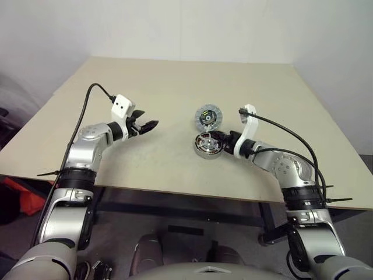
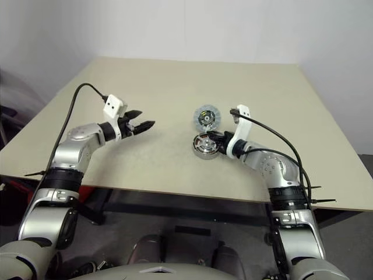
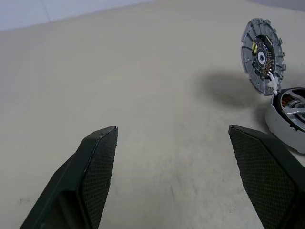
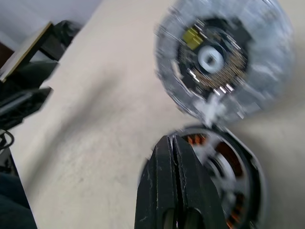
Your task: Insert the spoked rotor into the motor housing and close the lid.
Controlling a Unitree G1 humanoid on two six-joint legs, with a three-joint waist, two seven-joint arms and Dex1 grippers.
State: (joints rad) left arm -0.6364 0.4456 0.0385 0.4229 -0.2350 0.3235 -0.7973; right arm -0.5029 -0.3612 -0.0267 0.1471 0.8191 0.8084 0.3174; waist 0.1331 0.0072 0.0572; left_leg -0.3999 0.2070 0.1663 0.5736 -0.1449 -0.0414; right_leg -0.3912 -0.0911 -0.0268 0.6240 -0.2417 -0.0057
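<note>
The housing [image 1: 207,145] sits right of centre on the table [image 1: 175,81], its lid [image 1: 208,116] tilted open just behind it. The right gripper [image 4: 174,148], fingers pressed together, hovers over the housing. The left gripper [image 1: 148,124], left of centre, gapes wide, empty

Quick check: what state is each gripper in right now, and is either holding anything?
Left gripper: open, holding nothing, above bare table.
Right gripper: shut, fingers together, nothing between them, at the motor housing.
</note>
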